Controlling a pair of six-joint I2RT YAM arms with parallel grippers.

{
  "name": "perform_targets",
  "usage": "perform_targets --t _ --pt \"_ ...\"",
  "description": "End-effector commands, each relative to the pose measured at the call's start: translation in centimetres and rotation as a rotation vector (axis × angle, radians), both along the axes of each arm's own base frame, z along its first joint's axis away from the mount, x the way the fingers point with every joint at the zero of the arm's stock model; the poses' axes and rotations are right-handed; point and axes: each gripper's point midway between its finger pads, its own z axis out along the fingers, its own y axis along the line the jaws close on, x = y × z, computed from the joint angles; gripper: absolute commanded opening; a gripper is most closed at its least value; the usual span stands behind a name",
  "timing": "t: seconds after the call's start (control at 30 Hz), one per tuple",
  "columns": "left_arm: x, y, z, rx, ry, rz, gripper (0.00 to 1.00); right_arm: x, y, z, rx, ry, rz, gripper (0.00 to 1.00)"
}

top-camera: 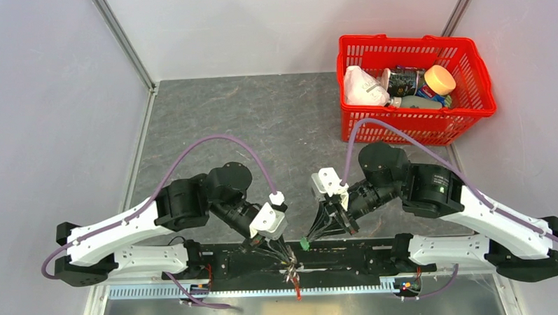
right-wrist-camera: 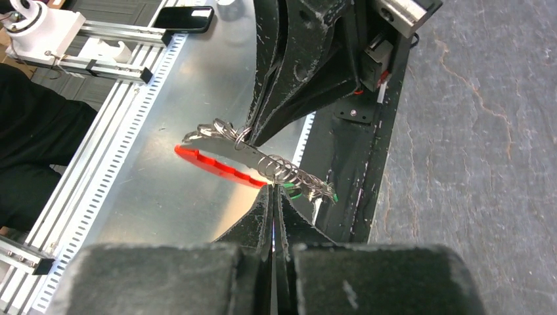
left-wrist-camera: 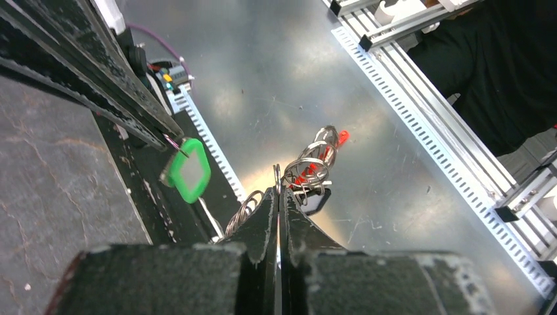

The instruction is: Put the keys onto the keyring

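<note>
My left gripper [top-camera: 288,254] [left-wrist-camera: 278,191] is shut on a thin metal edge of the keyring, held past the table's near edge. The keyring's red part [left-wrist-camera: 341,136] [right-wrist-camera: 217,164] and several silvery keys and split rings [left-wrist-camera: 315,164] bunch just beyond its tips, with a black-and-white tag [left-wrist-camera: 318,200]. My right gripper [top-camera: 309,235] [right-wrist-camera: 272,188] is shut on the green-tagged key. The green tag [top-camera: 304,243] [left-wrist-camera: 189,169] hangs just behind its tips. The left fingers [right-wrist-camera: 289,79] meet the keyring's metal strip from above. No yellow tag shows.
A red basket [top-camera: 418,119] with bottles and packets stands at the back right. The black base rail [top-camera: 350,256] and a slotted aluminium rail [left-wrist-camera: 420,111] run below the grippers. A person in black [left-wrist-camera: 499,72] sits beyond, and a phone [right-wrist-camera: 182,18] lies on the metal bench.
</note>
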Motion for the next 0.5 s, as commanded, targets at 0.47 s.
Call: perform_targets --t 0.47 --pt "-1.0 -2.1 4.8 -0.277 0.016 -0.083 0.02 -3.2 -0.8 2.2 0.169 -0.031 0.191 0.0"
